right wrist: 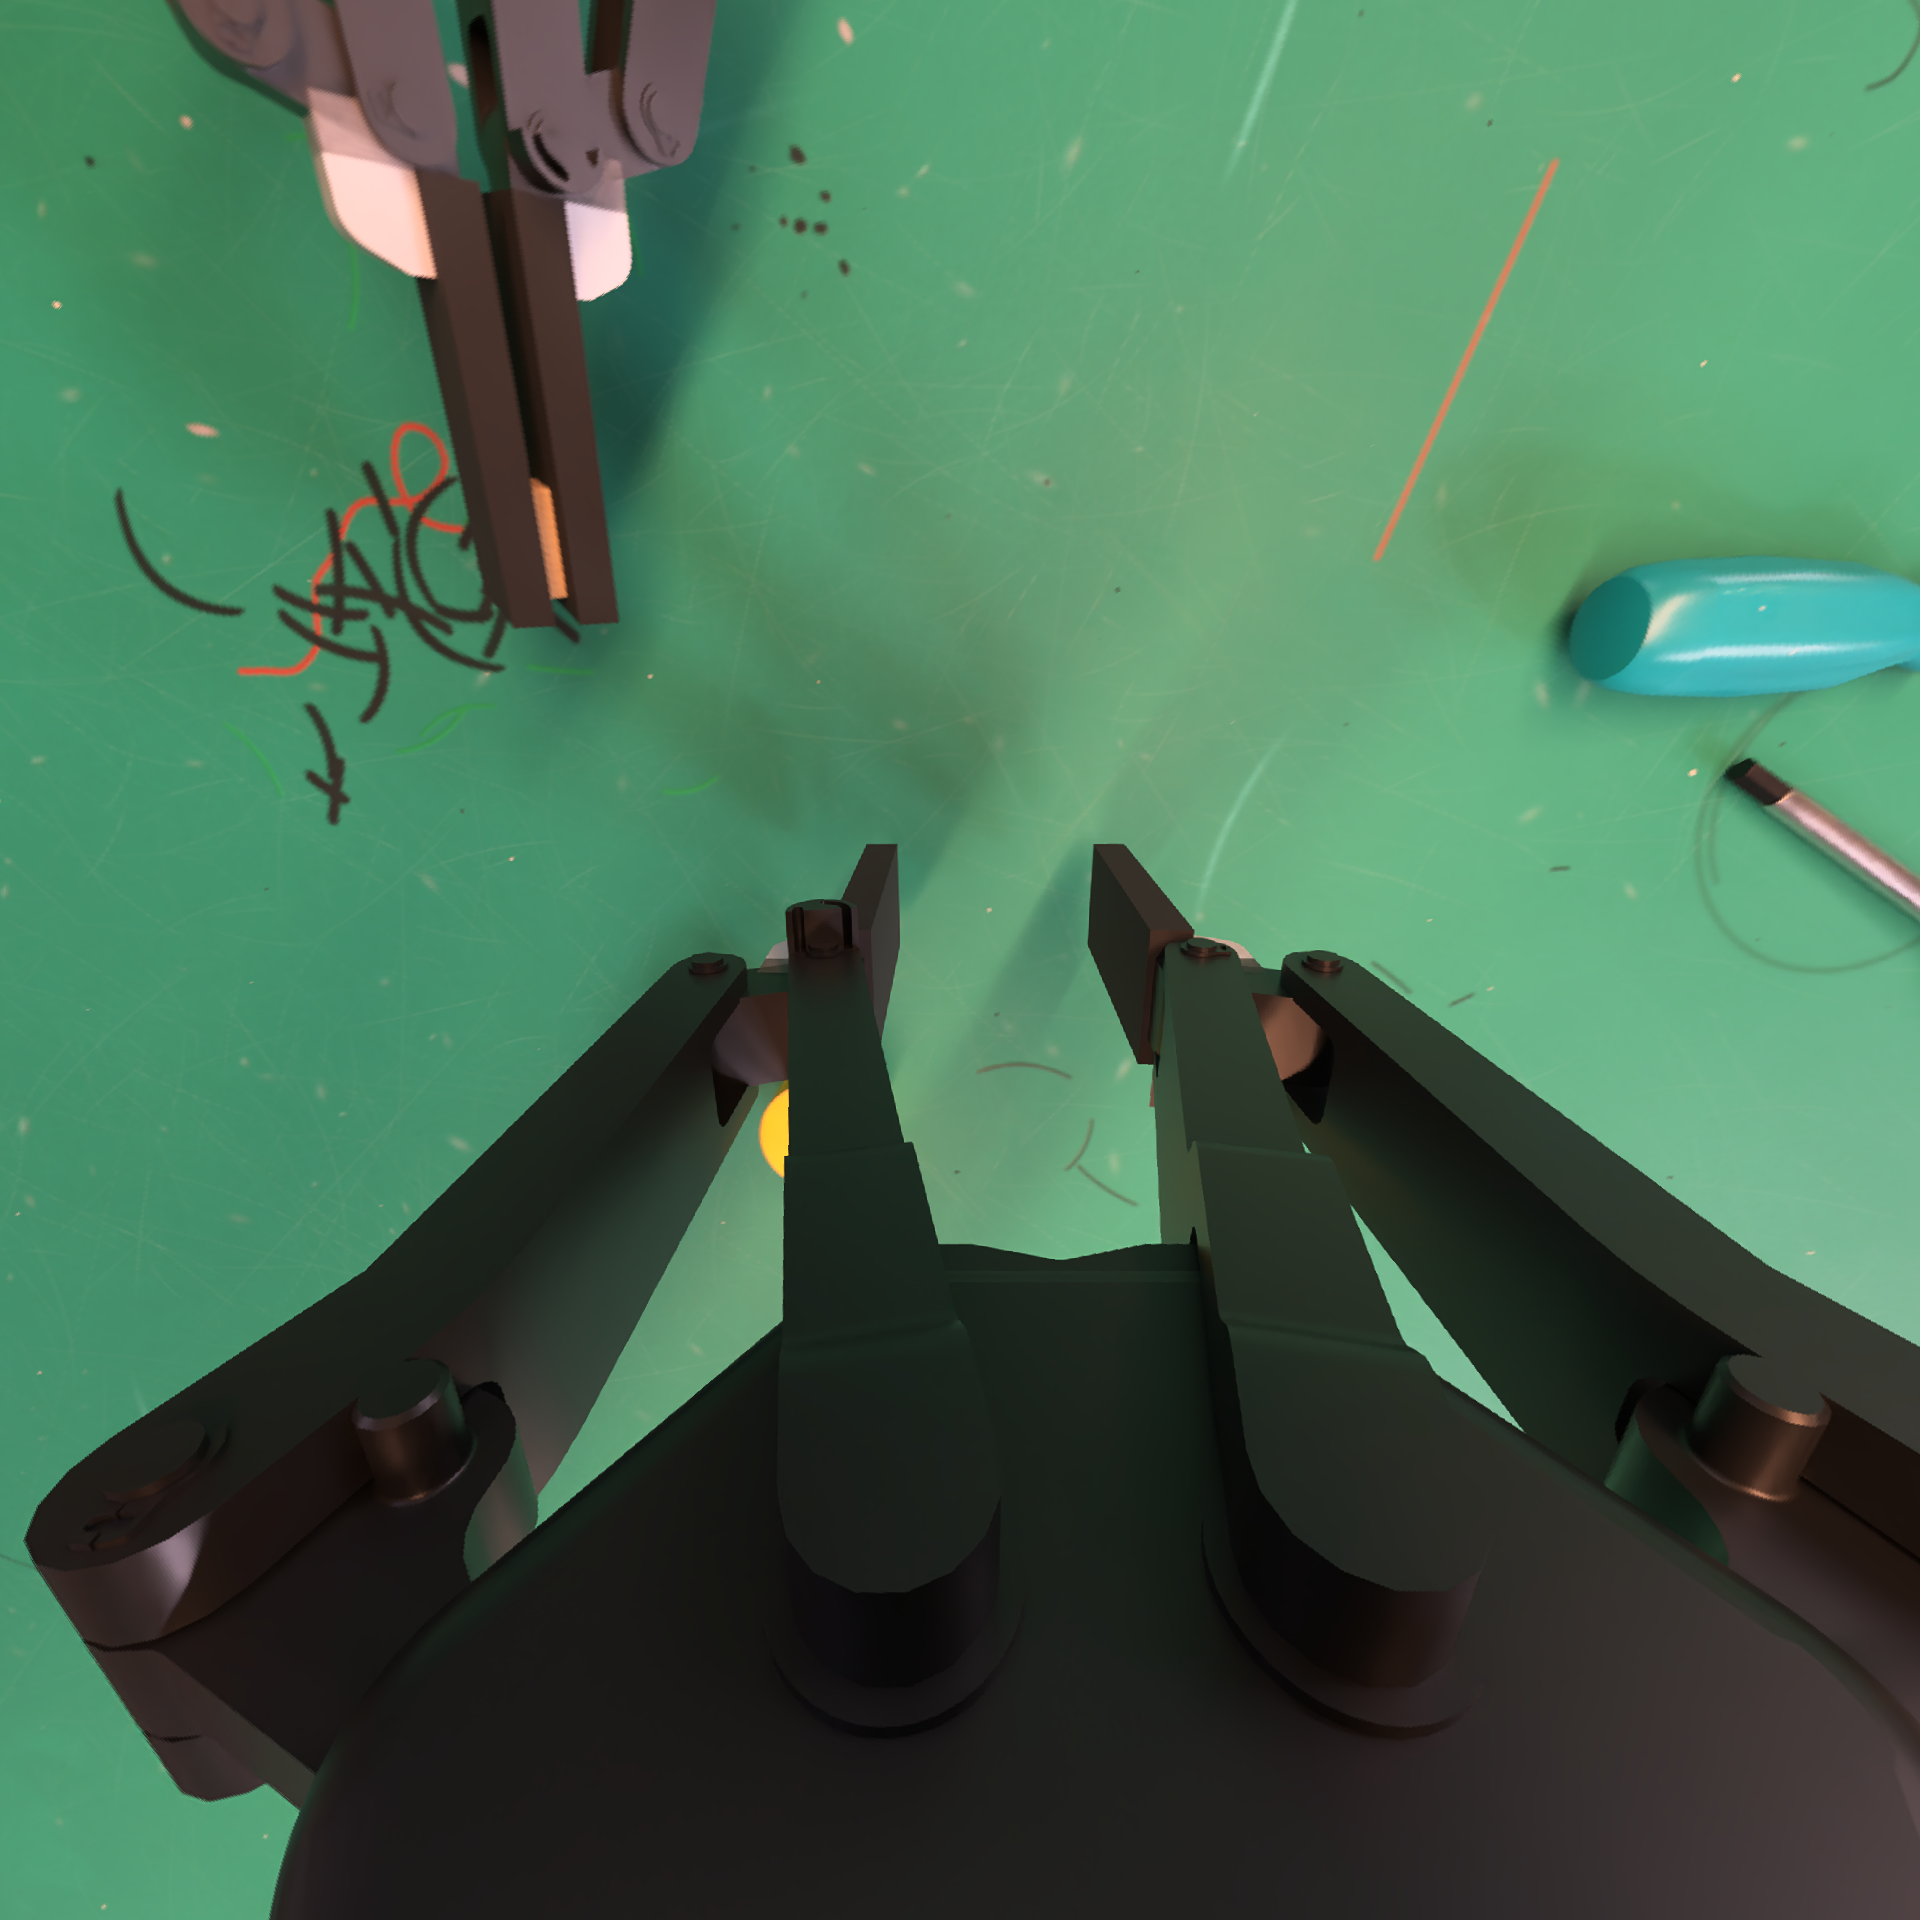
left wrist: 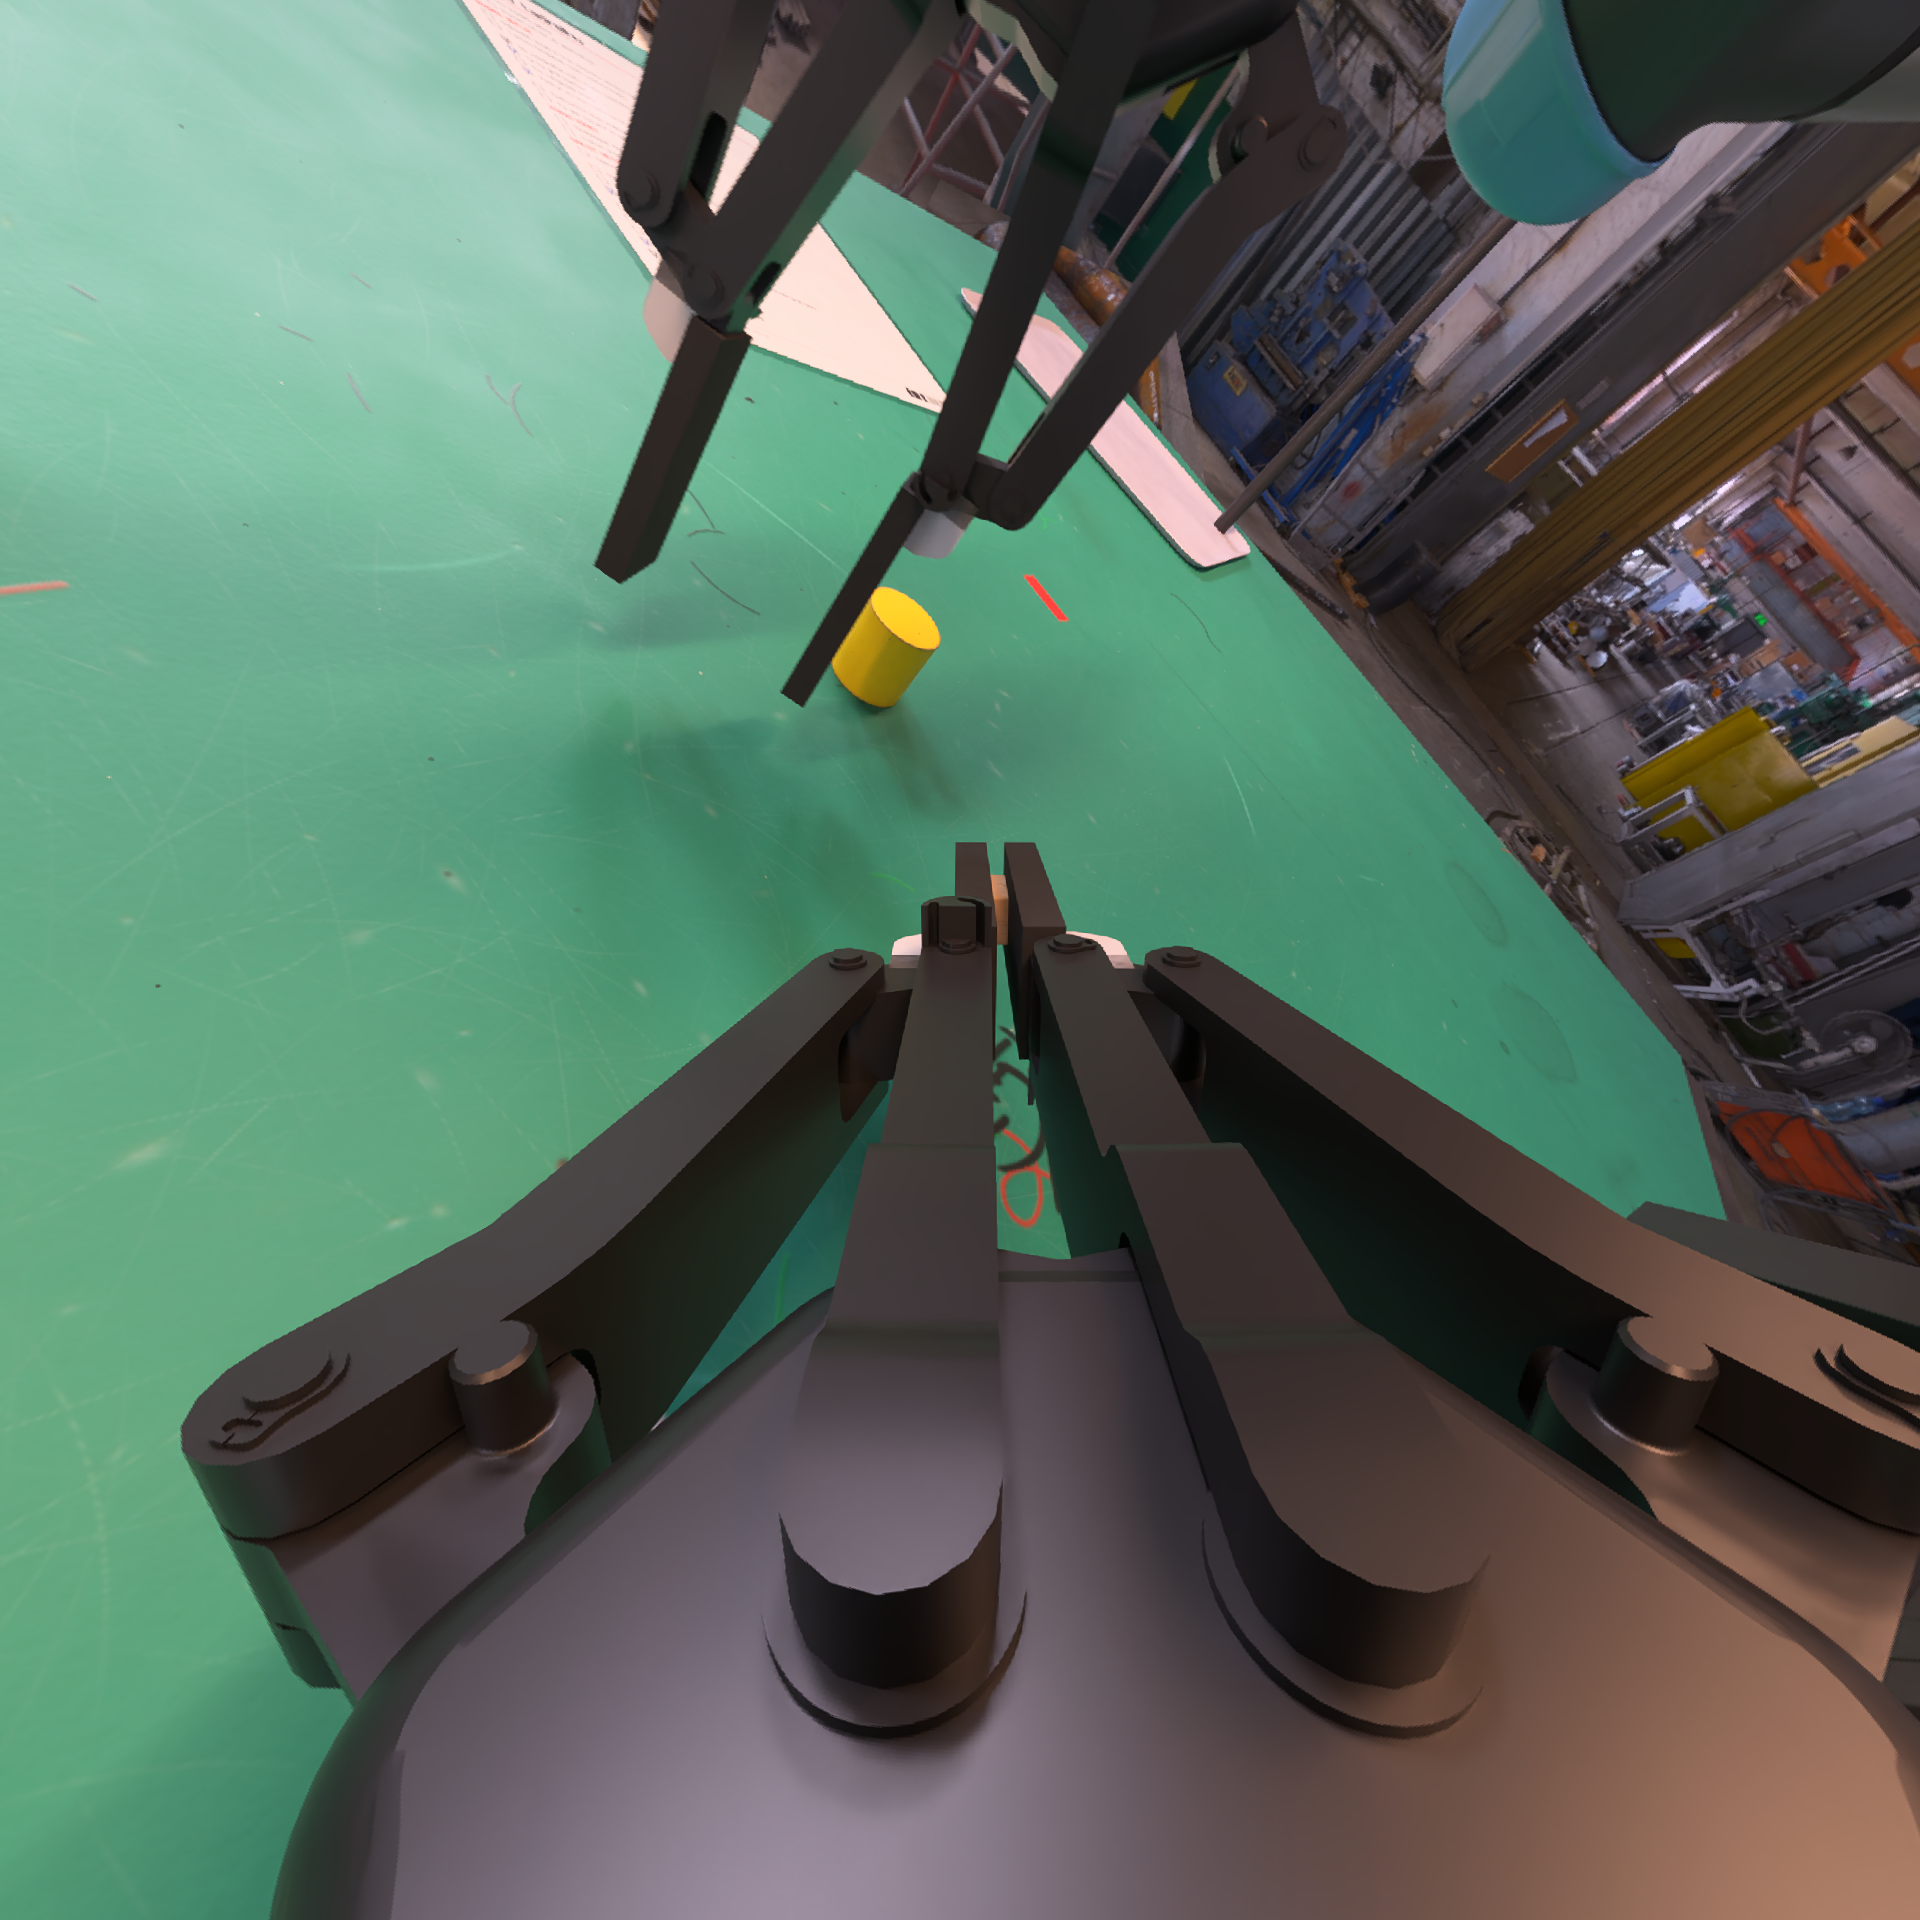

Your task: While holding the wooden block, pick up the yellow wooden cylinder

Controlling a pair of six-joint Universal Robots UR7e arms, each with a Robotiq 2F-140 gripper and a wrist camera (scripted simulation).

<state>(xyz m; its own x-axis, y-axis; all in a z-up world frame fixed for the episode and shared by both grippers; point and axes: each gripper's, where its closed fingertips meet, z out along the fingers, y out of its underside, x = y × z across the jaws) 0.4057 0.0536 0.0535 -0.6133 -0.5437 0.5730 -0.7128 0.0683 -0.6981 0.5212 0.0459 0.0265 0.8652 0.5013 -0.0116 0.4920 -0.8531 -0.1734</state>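
Note:
My left gripper (left wrist: 1000, 868) is shut on a small pale wooden block (left wrist: 1000, 902), held above the green mat; it also shows in the right wrist view (right wrist: 561, 613) with the wooden block (right wrist: 549, 540) between its fingers. A yellow wooden cylinder (left wrist: 885, 646) stands on the mat ahead of it. My right gripper (left wrist: 707, 634) is open and hovers above the mat, one finger just left of the cylinder. In the right wrist view my right gripper (right wrist: 992, 883) is open and empty, and only a sliver of the cylinder (right wrist: 774, 1130) shows behind its left finger.
A screwdriver with a teal handle (right wrist: 1745, 629) and a metal shaft (right wrist: 1829, 842) lies at the right. Pale flat boards (left wrist: 1132, 436) lie near the mat's far edge (left wrist: 1351, 665). Scribbles (right wrist: 384, 592) mark the mat under the left gripper.

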